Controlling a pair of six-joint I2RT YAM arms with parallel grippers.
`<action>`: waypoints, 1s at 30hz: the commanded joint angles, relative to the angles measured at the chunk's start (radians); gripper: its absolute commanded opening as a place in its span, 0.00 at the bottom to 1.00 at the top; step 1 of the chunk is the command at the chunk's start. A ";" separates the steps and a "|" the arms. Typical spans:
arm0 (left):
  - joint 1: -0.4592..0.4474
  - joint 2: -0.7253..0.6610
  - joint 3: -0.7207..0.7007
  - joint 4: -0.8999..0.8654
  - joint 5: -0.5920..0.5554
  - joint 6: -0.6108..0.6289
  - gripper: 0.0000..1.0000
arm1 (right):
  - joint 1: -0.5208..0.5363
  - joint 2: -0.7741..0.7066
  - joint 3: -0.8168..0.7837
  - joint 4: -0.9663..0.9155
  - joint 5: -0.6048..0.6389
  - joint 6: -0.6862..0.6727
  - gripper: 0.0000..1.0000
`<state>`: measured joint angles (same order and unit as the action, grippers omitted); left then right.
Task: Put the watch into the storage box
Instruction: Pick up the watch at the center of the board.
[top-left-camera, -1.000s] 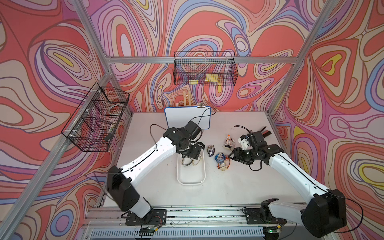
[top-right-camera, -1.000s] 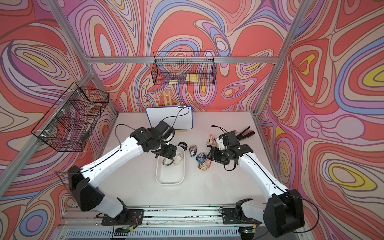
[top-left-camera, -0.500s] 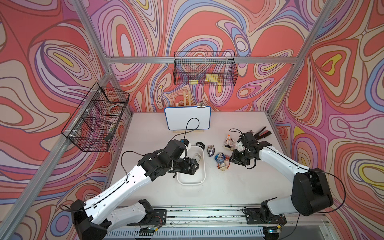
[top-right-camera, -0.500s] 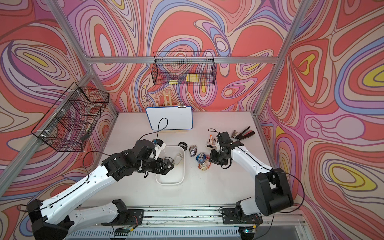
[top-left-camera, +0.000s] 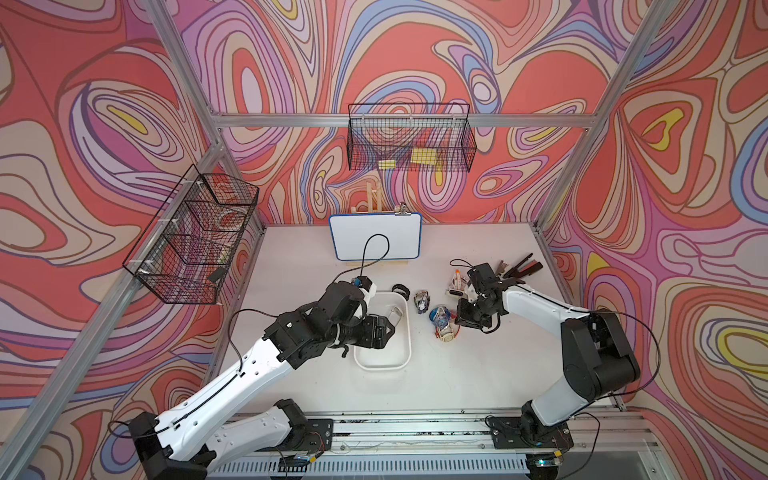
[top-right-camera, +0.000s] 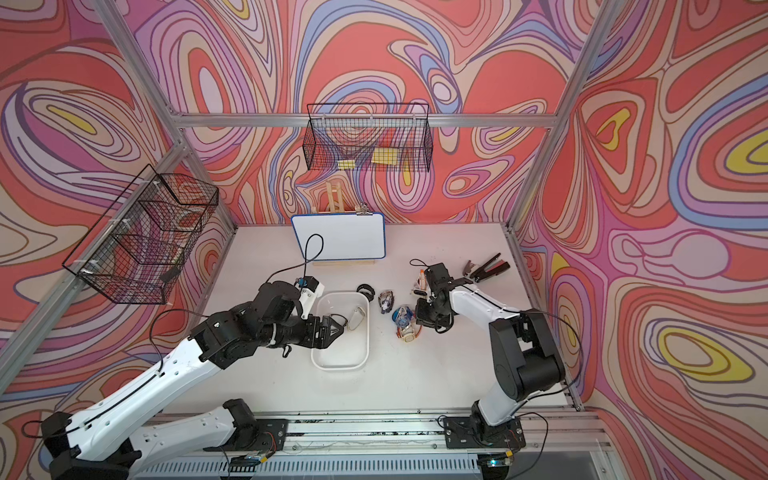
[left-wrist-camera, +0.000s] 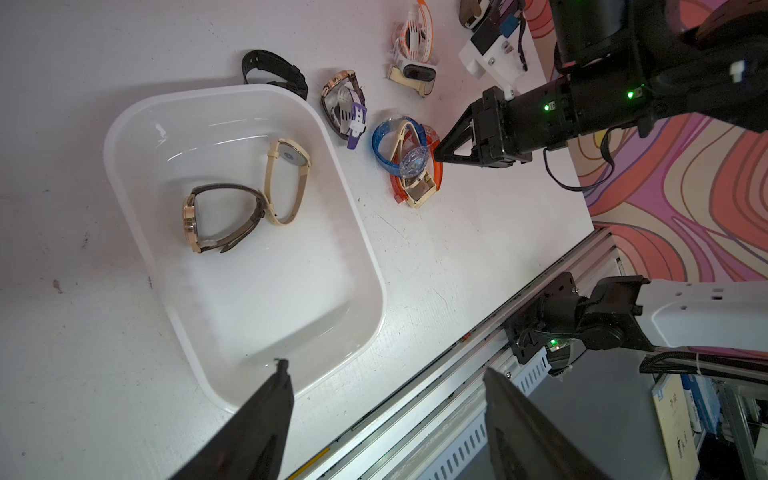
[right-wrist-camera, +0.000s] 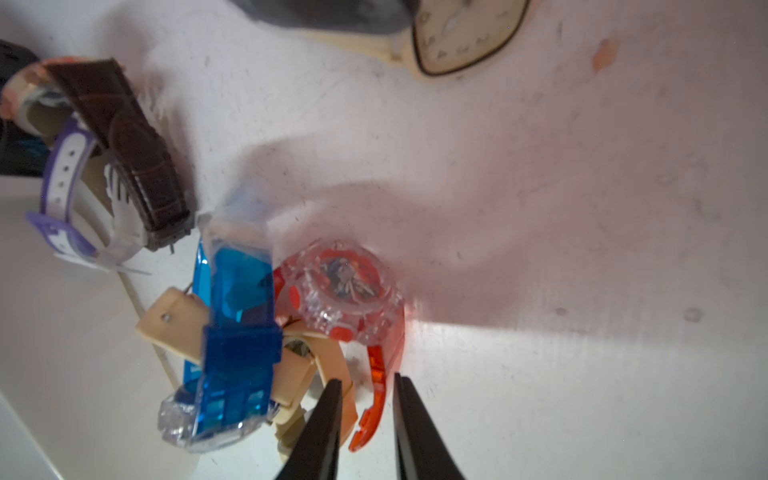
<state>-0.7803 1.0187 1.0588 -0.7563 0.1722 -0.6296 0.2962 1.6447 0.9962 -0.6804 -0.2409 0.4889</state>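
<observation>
Right tool: your right tool (right-wrist-camera: 368, 384) is sitting narrow, its fingers (right-wrist-camera: 324, 415) standing on either side of the loose strap end of the orange watch (right-wrist-camera: 345, 286); you cannot tell whether they are pinching it.
Orange watch: it is lying on the table (top-left-camera: 457, 386), outside the storage box (left-wrist-camera: 374, 291), tangled in a small heap with a blue watch (right-wrist-camera: 237, 299) and a cream watch (right-wrist-camera: 174, 320). The heap is resting near the box's long side that is facing the right arm.
Left tool: your left tool (left-wrist-camera: 386, 370) is hanging wide and empty over the storage box, touching nothing.
Storage box: it is holding two watches toward its far end, a gold-cased watch (left-wrist-camera: 191, 222) with a dark strap and a pale-strapped watch (left-wrist-camera: 289, 153), and the two are touching each other.
Beside the box: you are seeing a black watch (left-wrist-camera: 274, 68) lying just outside the far corner. A brown-strapped watch (right-wrist-camera: 137, 149) and a purple-and-white watch (right-wrist-camera: 62, 178) are lying together between it and the heap.
Farther out: the whiteboard (top-left-camera: 376, 237) is standing propped at the back of the table, well apart from both tools.
</observation>
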 joint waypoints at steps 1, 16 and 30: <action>-0.004 -0.008 -0.013 -0.008 -0.021 -0.001 0.76 | 0.009 0.035 0.019 0.018 0.037 -0.007 0.21; -0.005 -0.023 -0.034 -0.012 -0.038 0.004 0.76 | 0.014 -0.024 0.002 -0.013 0.079 -0.017 0.00; -0.005 -0.017 -0.049 0.006 -0.034 0.001 0.76 | 0.014 -0.168 0.058 -0.144 0.218 -0.025 0.00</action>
<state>-0.7803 1.0088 1.0195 -0.7612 0.1490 -0.6292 0.3035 1.5005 1.0149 -0.7921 -0.0826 0.4747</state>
